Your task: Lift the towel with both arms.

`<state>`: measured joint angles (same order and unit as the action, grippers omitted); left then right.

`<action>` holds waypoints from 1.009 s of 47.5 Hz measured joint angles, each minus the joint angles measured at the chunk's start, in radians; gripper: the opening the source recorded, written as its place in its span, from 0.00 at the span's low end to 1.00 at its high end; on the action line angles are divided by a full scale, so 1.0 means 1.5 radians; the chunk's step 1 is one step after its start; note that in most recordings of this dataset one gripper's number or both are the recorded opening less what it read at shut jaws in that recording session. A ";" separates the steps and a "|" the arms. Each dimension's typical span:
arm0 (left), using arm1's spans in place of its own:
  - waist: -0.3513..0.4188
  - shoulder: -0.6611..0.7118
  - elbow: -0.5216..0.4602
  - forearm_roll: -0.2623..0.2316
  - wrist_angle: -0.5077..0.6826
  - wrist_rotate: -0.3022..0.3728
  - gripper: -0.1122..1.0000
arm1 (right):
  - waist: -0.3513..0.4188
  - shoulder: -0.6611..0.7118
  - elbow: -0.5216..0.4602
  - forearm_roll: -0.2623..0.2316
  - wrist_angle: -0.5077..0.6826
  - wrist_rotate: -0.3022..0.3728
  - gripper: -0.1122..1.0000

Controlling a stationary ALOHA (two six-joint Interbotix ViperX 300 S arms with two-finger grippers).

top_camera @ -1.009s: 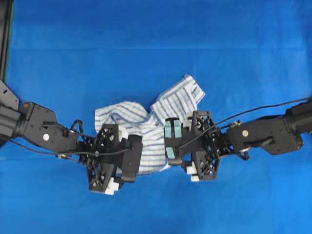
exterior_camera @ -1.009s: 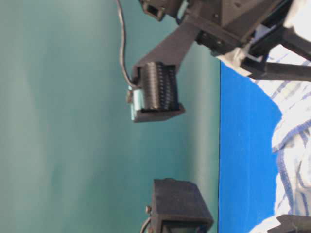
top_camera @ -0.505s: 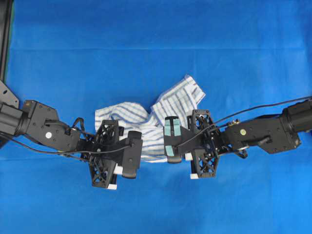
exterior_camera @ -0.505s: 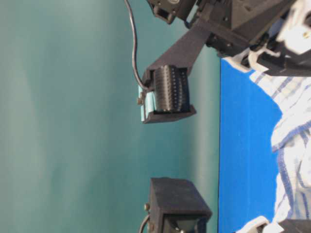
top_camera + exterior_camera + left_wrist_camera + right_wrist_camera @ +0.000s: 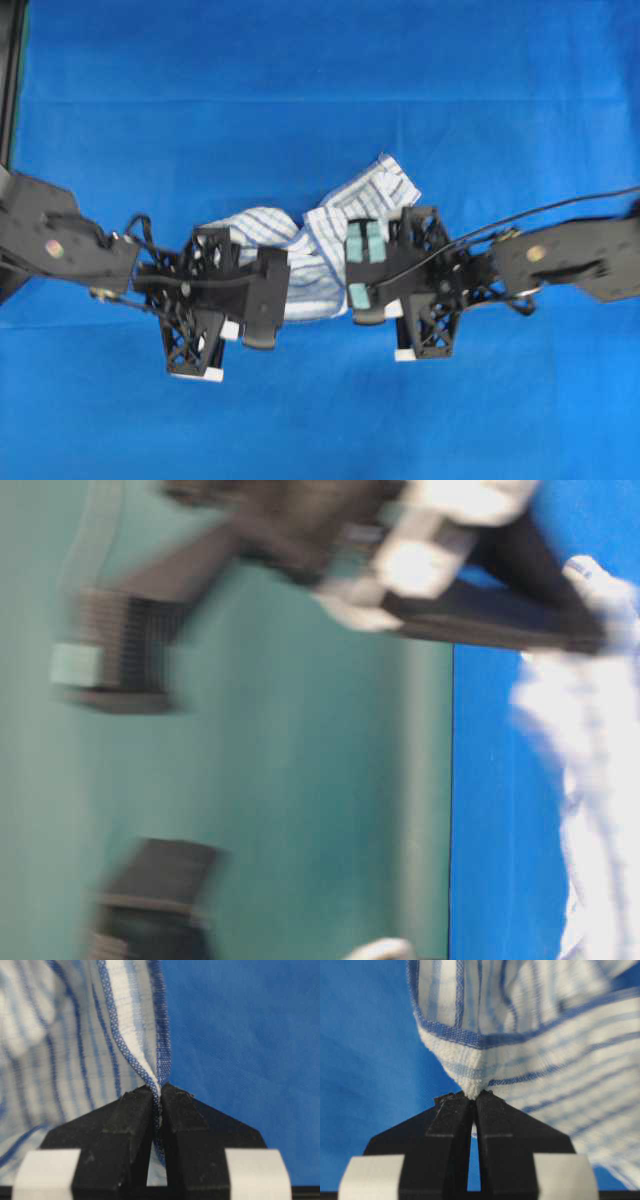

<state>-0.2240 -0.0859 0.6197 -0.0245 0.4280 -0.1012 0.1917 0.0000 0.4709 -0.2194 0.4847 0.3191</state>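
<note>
Overhead looks straight down; both wrist cameras close on towel (image 5: 318, 255)

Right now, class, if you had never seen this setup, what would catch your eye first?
The striped towel bunched at the middle of the blue table covering. The left end effector and the right end effector have each pinched an edge of it shut between black fingers. The table-level view is badly blurred.

Striped towel (image 5: 318, 255), white with blue and grey lines, bunched between two black arms and pinched at both ends. One hemmed edge clamped in the left gripper (image 5: 156, 1091), fingertips pressed together on the fold; a thick folded corner nipped by the right gripper (image 5: 471, 1095). Cloth (image 5: 540, 1035) draped away from the tips above the blue covering (image 5: 320, 90).
</note>
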 measured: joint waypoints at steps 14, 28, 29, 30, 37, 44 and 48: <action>0.052 -0.129 -0.109 0.003 0.145 0.008 0.12 | 0.001 -0.112 -0.086 -0.031 0.153 -0.041 0.12; 0.079 -0.198 -0.205 0.005 0.227 0.008 0.12 | 0.001 -0.168 -0.207 -0.048 0.280 -0.079 0.12; 0.079 -0.201 -0.212 0.005 0.232 0.007 0.12 | 0.001 -0.170 -0.217 -0.049 0.287 -0.083 0.12; 0.079 -0.202 -0.218 0.005 0.238 0.006 0.12 | 0.001 -0.172 -0.226 -0.049 0.295 -0.086 0.12; 0.081 -0.202 -0.265 0.006 0.276 0.008 0.12 | 0.001 -0.176 -0.289 -0.051 0.340 -0.112 0.12; 0.084 -0.201 -0.313 0.005 0.312 0.008 0.12 | 0.001 -0.176 -0.341 -0.053 0.368 -0.133 0.12; 0.085 -0.201 -0.336 0.006 0.327 0.008 0.12 | 0.000 -0.177 -0.362 -0.053 0.375 -0.138 0.12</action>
<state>-0.0966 -0.3881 0.1150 -0.0153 0.9189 -0.0890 0.1917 -0.2654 -0.0721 -0.2991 1.0477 0.1120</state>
